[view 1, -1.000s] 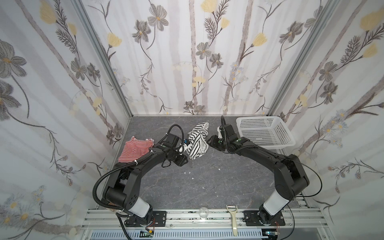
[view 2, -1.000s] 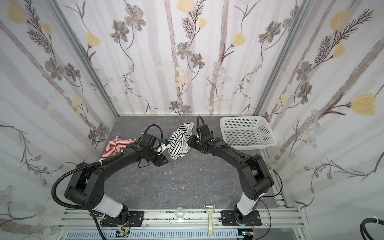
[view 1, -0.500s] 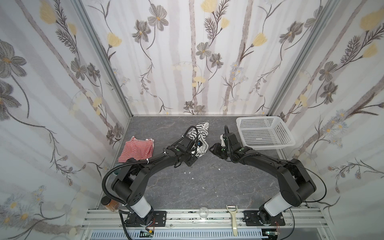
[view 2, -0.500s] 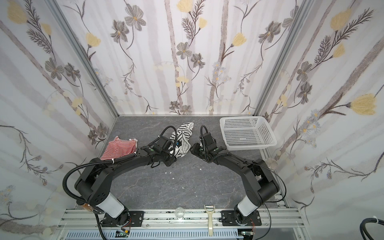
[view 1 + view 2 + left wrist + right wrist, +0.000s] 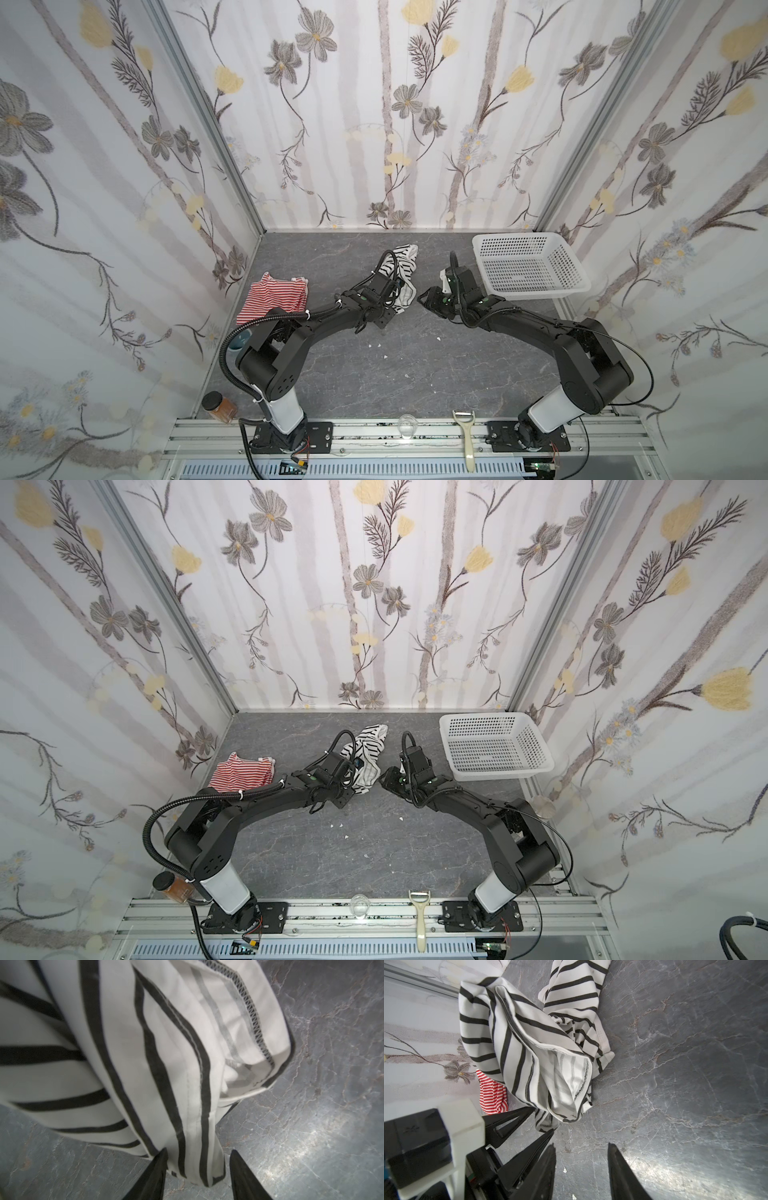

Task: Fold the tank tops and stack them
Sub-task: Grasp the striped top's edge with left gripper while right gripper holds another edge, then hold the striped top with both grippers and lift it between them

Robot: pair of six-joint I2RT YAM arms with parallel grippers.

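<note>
Tank tops half done, I judge — red-striped top [image 5: 276, 297] folded at the surface's [image 5: 374, 374] left edge, black-striped top [image 5: 401, 266] crumpled, its hem between my left tool's [image 5: 197, 1152] jaws — gripped or not I cannot tell — right tool [image 5: 581, 1145] open, empty.

Black-striped tank top [image 5: 405, 270]: white ground was noted. Red-striped tank top [image 5: 276, 293]: white bands were seen. Basket [image 5: 536, 291]: white. Surface [image 5: 415, 365]: grey, veined.
</note>
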